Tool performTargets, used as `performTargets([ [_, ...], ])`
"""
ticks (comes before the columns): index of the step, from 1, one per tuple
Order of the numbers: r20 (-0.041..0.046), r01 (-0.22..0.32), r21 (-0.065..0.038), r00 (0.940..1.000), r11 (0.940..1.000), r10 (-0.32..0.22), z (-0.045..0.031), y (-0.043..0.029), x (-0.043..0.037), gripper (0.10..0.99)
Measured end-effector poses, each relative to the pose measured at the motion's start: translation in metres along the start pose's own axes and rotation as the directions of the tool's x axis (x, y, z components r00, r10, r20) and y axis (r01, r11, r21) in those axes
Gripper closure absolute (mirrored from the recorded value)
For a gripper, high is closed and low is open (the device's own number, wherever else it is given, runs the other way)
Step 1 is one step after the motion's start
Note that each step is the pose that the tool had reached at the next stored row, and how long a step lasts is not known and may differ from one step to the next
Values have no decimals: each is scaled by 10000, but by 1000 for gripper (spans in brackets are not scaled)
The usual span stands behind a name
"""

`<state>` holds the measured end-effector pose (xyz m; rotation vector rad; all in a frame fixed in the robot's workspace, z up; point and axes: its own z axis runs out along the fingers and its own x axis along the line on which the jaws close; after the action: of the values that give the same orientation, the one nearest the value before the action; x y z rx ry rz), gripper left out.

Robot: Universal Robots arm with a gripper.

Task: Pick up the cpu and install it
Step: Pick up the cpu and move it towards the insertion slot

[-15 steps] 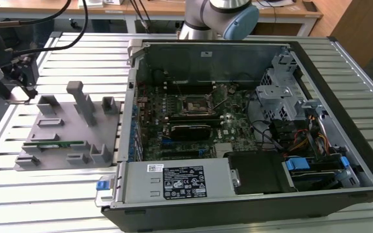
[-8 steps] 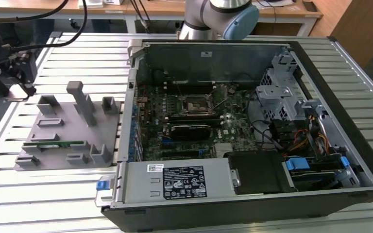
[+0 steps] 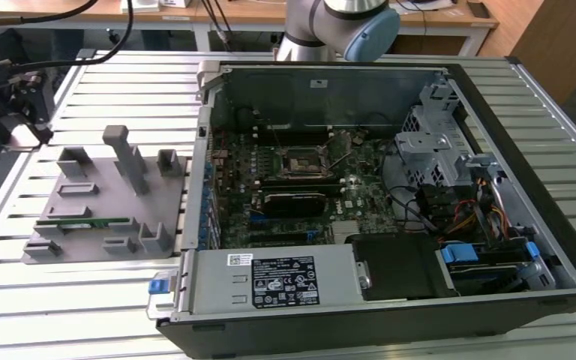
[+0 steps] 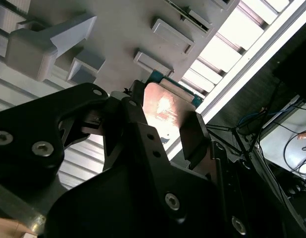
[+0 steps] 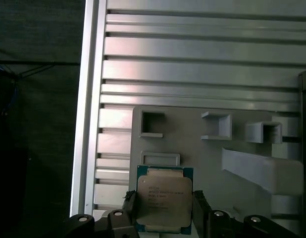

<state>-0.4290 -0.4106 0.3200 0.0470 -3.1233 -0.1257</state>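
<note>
One edge of the cpu runs out of the first wrist view, and the black gripper hides its corners there. There is one cpu, and two fingers press on it, one on each side, so the gripper is holding it tight above one gray tray near the edge of the slatted table. In the exterior view one socket sits in one open computer case, with parts packed close around it.
</note>
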Motion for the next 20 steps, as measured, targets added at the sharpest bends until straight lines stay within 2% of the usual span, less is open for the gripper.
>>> performTargets([
  [7,2,-32,-1,10000,10000,32,-75,15,1,553],
  [20,9,-110,-2,9999,9999,110,-265,38,3,553],
])
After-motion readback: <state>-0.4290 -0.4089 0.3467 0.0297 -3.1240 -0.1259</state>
